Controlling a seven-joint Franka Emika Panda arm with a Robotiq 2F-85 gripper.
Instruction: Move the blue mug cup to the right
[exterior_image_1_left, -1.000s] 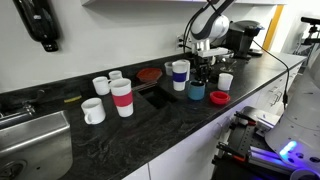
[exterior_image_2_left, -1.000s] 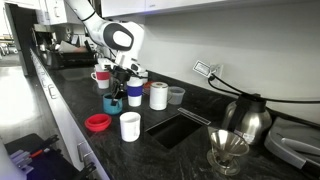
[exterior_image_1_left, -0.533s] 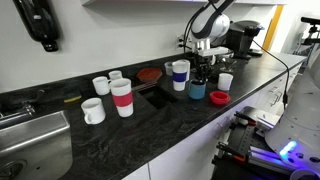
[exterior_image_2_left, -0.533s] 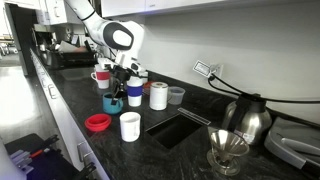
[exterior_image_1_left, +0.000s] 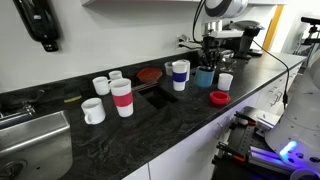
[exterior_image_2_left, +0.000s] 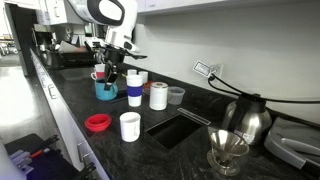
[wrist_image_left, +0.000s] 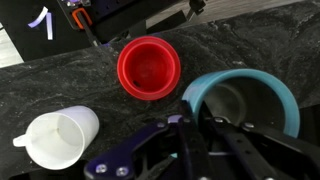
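The blue mug cup (exterior_image_1_left: 205, 78) is a squat teal mug, also seen in an exterior view (exterior_image_2_left: 106, 91). It hangs a little above the black counter, held by its rim. My gripper (exterior_image_1_left: 208, 66) comes down from above and is shut on the rim; it also shows in an exterior view (exterior_image_2_left: 108, 78). In the wrist view the mug (wrist_image_left: 262, 92) fills the right side, with my fingers (wrist_image_left: 195, 125) pinching its near wall. A flat red dish (wrist_image_left: 148, 68) and a small white cup (wrist_image_left: 60, 138) lie below.
The red dish (exterior_image_1_left: 219, 97) and small white cup (exterior_image_1_left: 226, 81) sit near the mug. A white cup with a blue band (exterior_image_1_left: 180, 75) stands beside it. Red-banded cup (exterior_image_1_left: 122, 98), white mugs (exterior_image_1_left: 93, 110), a counter recess (exterior_image_1_left: 155, 98), kettle (exterior_image_2_left: 245, 120) and metal dripper (exterior_image_2_left: 227, 148) stand further off.
The gripper has risen with the blue mug in it, lifting the mug off the counter and shifting it slightly sideways. The other cups have not moved.
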